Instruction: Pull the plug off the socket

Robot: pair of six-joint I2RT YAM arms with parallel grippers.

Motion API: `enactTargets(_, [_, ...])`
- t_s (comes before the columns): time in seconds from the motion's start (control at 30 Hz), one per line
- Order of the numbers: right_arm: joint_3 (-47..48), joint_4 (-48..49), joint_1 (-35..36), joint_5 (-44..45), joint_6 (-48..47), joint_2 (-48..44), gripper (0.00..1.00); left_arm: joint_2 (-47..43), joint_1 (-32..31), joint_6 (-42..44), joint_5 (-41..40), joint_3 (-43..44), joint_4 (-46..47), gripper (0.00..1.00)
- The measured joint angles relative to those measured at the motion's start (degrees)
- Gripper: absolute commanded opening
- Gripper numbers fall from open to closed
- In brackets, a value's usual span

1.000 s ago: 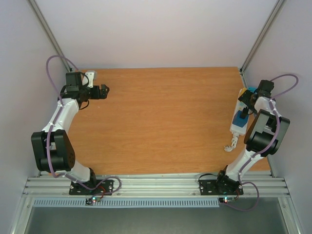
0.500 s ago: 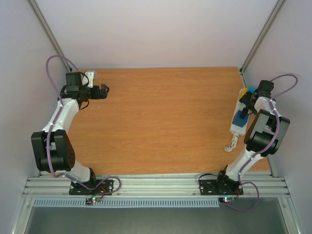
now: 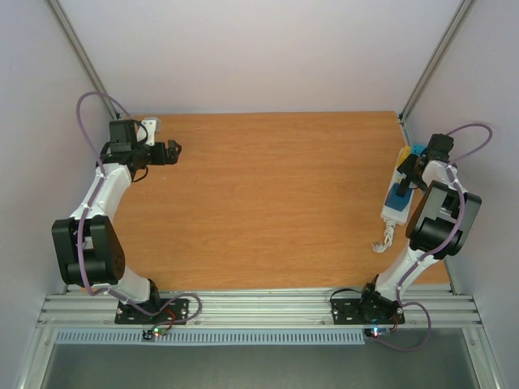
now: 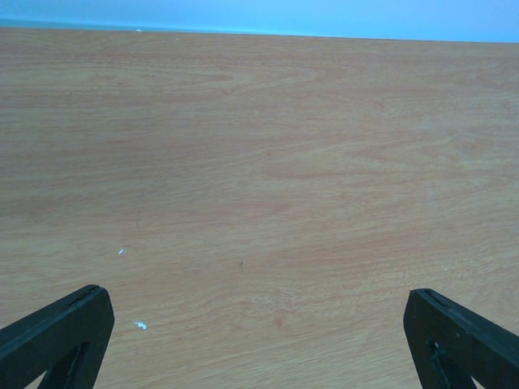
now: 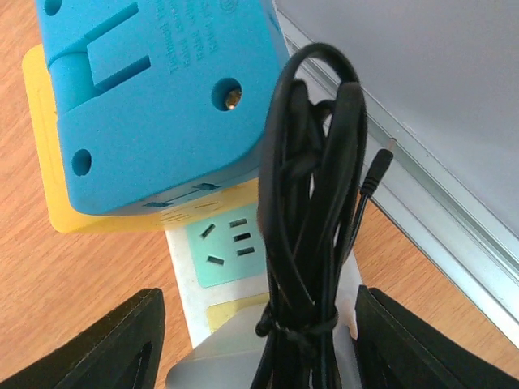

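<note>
Wood-grain bench (image 3: 276, 203) is being shown from above, enclosed by pale walls (image 3: 259, 57). The left fingers (image 4: 57, 332) are being held spread wide, and only bare wood is being seen between and ahead of them. The socket (image 3: 392, 212) is being shown lying flat along the bench edge beside the wall, directly beneath the right fingers (image 5: 113, 340) and well apart from the left ones.

In the right wrist view, the plug (image 5: 154, 105), the block with the black cable, is being shown between the fingertips, and a blue adapter block is being shown seated on the yellow outlet face (image 5: 49, 162), just ahead of the fingertips. A green outlet face (image 5: 231, 243) is being exposed between the blue block and the fingers. A tied bundle of black cable (image 5: 304, 203) is being seen running from beside the blue block back into the gap between the fingers, nearer the right-hand one.

The right fingers are being held apart on either side of the bundle and the plug. A gap is being seen at each side, and contact with the cable cannot be confirmed.
</note>
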Motion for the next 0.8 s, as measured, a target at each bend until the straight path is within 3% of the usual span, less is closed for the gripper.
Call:
enactTargets(0.27, [0.0, -0.2, 1.8, -1.9, -2.1, 0.0, 0.61, 0.0, 0.0, 0.0, -0.3, 0.0, 0.0, 1.00])
enactTargets(0.8, [2.3, -3.2, 12.3, -12.1, -7.7, 1.8, 0.57, -0.1, 0.0, 0.0, -1.0, 0.0, 0.0, 1.00])
